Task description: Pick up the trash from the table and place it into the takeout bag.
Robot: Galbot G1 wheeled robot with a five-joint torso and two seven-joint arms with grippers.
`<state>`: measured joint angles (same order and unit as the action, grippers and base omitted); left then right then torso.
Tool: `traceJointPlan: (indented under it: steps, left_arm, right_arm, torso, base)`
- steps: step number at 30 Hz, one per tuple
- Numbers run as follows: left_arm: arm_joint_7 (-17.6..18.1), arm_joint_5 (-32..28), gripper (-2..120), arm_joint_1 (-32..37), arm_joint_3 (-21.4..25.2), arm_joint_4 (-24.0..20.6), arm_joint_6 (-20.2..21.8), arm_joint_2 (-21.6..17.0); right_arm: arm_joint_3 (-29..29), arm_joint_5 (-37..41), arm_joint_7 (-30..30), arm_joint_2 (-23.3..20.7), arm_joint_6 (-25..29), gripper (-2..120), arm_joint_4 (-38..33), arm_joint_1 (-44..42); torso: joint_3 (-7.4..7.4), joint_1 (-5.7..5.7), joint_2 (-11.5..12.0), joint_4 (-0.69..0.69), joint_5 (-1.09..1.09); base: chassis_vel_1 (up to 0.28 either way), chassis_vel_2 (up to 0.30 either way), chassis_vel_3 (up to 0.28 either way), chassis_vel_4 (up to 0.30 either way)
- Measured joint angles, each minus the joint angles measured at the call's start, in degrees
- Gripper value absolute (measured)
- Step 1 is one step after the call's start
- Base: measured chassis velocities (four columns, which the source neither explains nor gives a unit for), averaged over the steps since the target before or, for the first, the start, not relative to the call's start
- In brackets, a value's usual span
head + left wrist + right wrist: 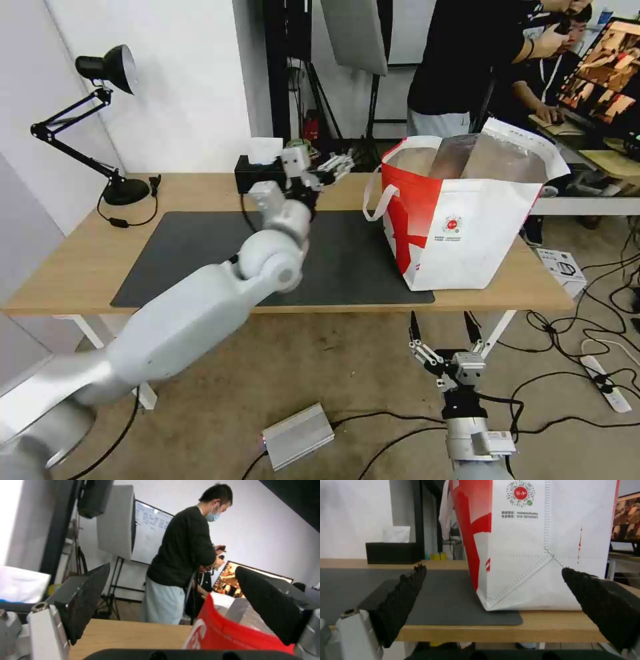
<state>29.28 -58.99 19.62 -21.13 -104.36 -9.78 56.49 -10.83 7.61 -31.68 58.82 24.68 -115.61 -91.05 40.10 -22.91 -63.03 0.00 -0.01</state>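
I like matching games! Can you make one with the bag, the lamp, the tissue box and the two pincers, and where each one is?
Things:
1. bag
2. lamp
3. tissue box
4. left pincer
5. right pincer

Places:
A. in front of the table edge, open
B. table's far left corner
C. on the mat's right end
D. far edge of the table, behind the mat
E. raised over the table beside the bag, open

Pairs: 1-C, 2-B, 3-D, 4-E, 5-A

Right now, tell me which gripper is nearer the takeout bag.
Left. The left gripper is open above the table's far edge, just beside the takeout bag's red side. The right gripper is open, just in front of the table's front edge, facing the bag.
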Motion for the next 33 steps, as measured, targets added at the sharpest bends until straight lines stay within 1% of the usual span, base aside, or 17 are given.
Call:
traceJointPlan:
  steps: [2, 5, 6, 10, 12, 15, 16, 17, 18, 19, 20, 22, 24, 26, 27, 30, 33]
  left_arm:
    - [-0.2, 0.44, 100, 0.89, 0.58, -0.56, 0.0, -0.41]
    - [-0.96, 2.67, 100, 6.36, 3.9, -3.6, 0.01, -2.33]
    - [-0.96, 2.67, 100, 6.36, 3.9, -3.6, 0.01, -2.33]
    - [-2.37, 7.14, 100, 13.02, 7.62, -6.11, 0.0, -4.24]
    - [-2.41, 7.29, 100, 13.3, 7.75, -6.2, -0.01, -4.3]
    - [-3.3, 10.15, 100, 18.36, 10.9, -7.94, -0.42, -4.87]
    - [-3.3, 10.15, 100, 18.36, 10.9, -7.94, -0.42, -4.87]
    - [-3.65, 10.95, 100, 20.01, 11.92, -8.57, -0.51, -4.93]
    - [-3.93, 12.22, 100, 22.64, 13.48, -9.55, -0.55, -4.95]
    - [-4.0, 12.73, 100, 23.63, 14.01, -9.9, -0.58, -4.94]
    - [-4.53, 14.77, 100, 27.33, 16.03, -11.05, -0.62, -4.68]
    - [-4.76, 15.35, 100, 28.28, 16.58, -11.31, -0.62, -4.58]
    - [-5.71, 18.91, 100, 34.17, 20.31, -13.31, -0.71, -3.63]
    - [-5.77, 19.49, 100, 35.13, 20.87, -13.65, -0.76, -3.45]
    - [-6.09, 21.24, 100, 37.71, 22.48, -14.46, -1.3, -3.12]
    - [-7.04, 24.31, 100, 42.12, 25.27, -15.81, -2.43, -2.77]
    - [-7.2, 26.4, 100, 44.28, 26.52, -16.64, -3.12, -2.43]
  right_arm:
    - [0.0, 0.0, 0.0, 0.0, 0.0, 100, -0.01, 0.0]
    - [0.0, 0.0, 0.0, 0.0, 0.0, 100, 0.0, 0.0]
    - [0.0, 0.0, 0.0, 0.0, 0.0, 100, 0.0, 0.0]
    - [-0.01, 0.0, -0.01, 0.0, 0.0, 100, 0.0, 0.0]
    - [0.0, 0.0, 0.0, 0.0, 0.0, 100, 0.0, 0.0]
    - [0.0, 0.0, 0.0, 0.0, 0.0, 100, 0.0, 0.0]
    - [0.0, 0.0, 0.0, 0.0, 0.0, 100, 0.0, 0.0]
    - [-0.01, 0.0, 0.0, 0.0, 0.0, 100, 0.0, 0.0]
    - [0.0, 0.0, 0.0, -0.01, 0.0, 100, 0.0, 0.0]
    - [0.0, 0.0, 0.0, 0.0, 0.0, 100, 0.0, 0.0]
    - [0.0, 0.0, 0.0, 0.0, 0.0, 100, 0.0, 0.0]
    - [0.0, 0.0, 0.0, -0.01, 0.0, 100, 0.0, 0.0]
    - [0.01, 0.0, 0.0, -0.01, 0.0, 100, 0.0, 0.0]
    - [0.0, 0.0, 0.0, -0.01, 0.0, 100, 0.0, 0.0]
    - [0.0, 0.0, 0.0, -0.01, 0.0, 100, 0.0, 0.0]
    - [0.01, 0.0, 0.0, -0.01, 0.0, 100, 0.0, 0.0]
    - [0.01, 0.0, 0.0, -0.01, 0.0, 100, 0.0, 0.0]
  torso:
    - [0.0, 0.0, 0.0, 0.01, 0.0]
    - [0.0, 0.0, 0.0, 0.0, 0.0]
    - [0.0, 0.0, 0.0, 0.0, 0.0]
    - [0.0, 0.0, 0.0, 0.0, 0.0]
    - [0.0, 0.0, 0.0, 0.01, 0.0]
    - [0.01, 0.0, 0.0, 0.0, 0.01]
    - [0.01, 0.0, 0.0, 0.0, 0.01]
    - [0.01, 0.01, 0.0, -0.01, 0.01]
    - [0.01, 0.0, 0.0, 0.0, 0.01]
    - [0.01, 0.0, 0.0, -0.01, 0.02]
    - [0.01, 0.0, 0.0, 0.0, 0.0]
    - [0.01, 0.0, 0.0, 0.0, 0.0]
    - [0.0, 0.0, 0.0, 0.01, 0.01]
    - [0.0, 0.0, 0.0, 0.01, 0.0]
    - [0.0, 0.0, 0.0, 0.0, 0.0]
    - [0.0, 0.0, 0.0, 0.01, 0.01]
    - [0.0, 0.0, 0.0, 0.0, 0.02]
  base:
    - [0.0, 0.0, 0.0, 0.0]
    - [0.0, 0.0, 0.0, 0.0]
    - [0.0, 0.0, 0.0, 0.0]
    - [0.0, 0.0, 0.0, 0.0]
    - [0.0, 0.0, 0.0, 0.0]
    - [0.0, 0.0, 0.0, 0.0]
    - [0.0, 0.0, 0.0, 0.0]
    - [0.0, 0.0, 0.0, 0.0]
    - [0.0, 0.0, 0.0, 0.0]
    - [0.0, 0.0, 0.0, 0.0]
    - [0.0, 0.0, 0.0, 0.0]
    - [0.0, 0.0, 0.0, 0.0]
    - [0.0, 0.0, 0.0, 0.0]
    - [0.0, 0.0, 0.0, 0.0]
    - [0.0, 0.0, 0.0, 0.0]
    - [0.0, 0.0, 0.0, 0.0]
    - [0.0, 0.0, 0.0, 0.0]
